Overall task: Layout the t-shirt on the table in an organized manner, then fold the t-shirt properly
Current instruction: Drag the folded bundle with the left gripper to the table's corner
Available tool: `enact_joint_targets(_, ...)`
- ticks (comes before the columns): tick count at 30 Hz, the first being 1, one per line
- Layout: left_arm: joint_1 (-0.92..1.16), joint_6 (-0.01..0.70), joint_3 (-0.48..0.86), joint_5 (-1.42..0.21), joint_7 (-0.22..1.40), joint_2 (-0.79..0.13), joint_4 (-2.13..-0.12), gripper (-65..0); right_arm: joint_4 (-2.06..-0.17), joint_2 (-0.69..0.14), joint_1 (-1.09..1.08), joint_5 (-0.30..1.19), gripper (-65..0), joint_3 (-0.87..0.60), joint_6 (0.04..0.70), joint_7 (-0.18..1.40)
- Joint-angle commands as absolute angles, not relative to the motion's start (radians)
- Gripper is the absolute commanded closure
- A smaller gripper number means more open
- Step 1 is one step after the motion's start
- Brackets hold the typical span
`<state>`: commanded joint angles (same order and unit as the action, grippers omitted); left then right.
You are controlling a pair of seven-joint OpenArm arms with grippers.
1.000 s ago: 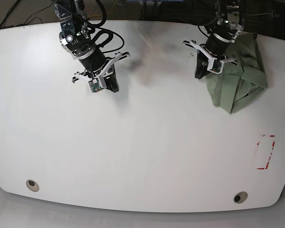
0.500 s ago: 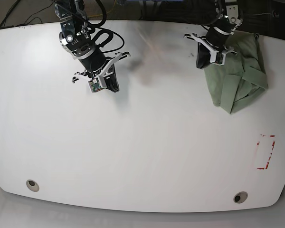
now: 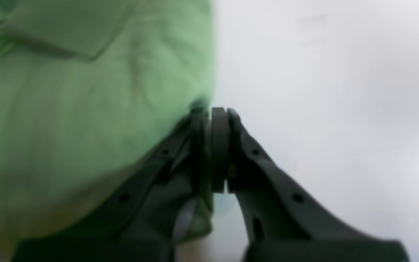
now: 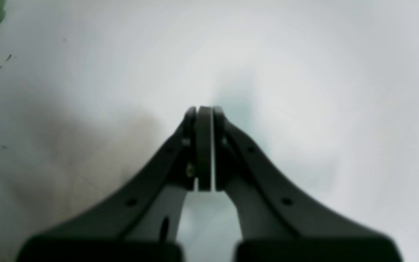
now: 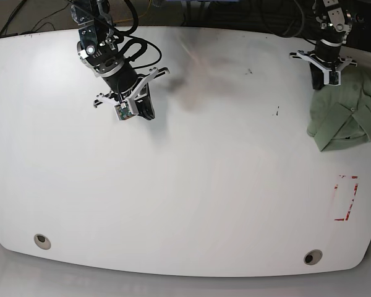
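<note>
Looks like it's finishing up: the left tool [image 5: 324,77] is clamping the folded t-shirt [image 5: 345,114] at the bench's [image 5: 191,192] far edge, the right tool [image 5: 138,110] is sitting pinched together on nothing, so next it's needing only leaving at the side.

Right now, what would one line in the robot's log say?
left hand: shut on shirt edge, far right of table | right hand: shut, empty | shirt: folded into a bundle

Folded t-shirt [image 5: 345,117], seemingly gripped, table [image 5: 191,198] edge
</note>
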<state>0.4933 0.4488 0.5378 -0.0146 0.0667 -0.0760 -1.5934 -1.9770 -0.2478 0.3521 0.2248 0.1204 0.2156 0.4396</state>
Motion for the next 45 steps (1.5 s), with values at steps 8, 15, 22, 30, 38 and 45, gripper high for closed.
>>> enact_joint_targets(8,0.499,0.449,0.544,-0.065,0.070,-0.084,-1.618,-2.5,-1.977,-0.248,0.352,0.225,0.0,0.120,0.216,0.440)
enact_joint_targets(15,0.492,0.449,0.420,-0.065,0.070,-0.081,-1.661,-2.5,-1.975,-0.248,0.351,0.225,0.0,0.120,0.216,0.440)
enact_joint_targets(22,0.387,0.447,0.363,-0.056,0.081,-0.081,-1.638,-2.5,-1.974,-0.248,0.349,0.225,0.0,0.120,0.216,0.440)
enact_joint_targets(30,0.277,0.447,0.367,-0.022,0.160,-0.116,-1.550,-2.5,-1.974,-0.254,0.351,0.225,0.0,0.120,0.216,0.440)
enact_joint_targets(38,0.266,0.447,0.380,-0.013,0.157,-0.182,-1.478,-2.5,-1.974,-0.252,0.351,0.225,0.0,0.120,0.216,0.440)
enact_joint_targets(45,0.248,0.449,0.519,-0.013,0.156,-0.202,-1.422,-2.5,-1.974,-0.251,0.351,0.225,0.0,0.120,0.223,0.440)
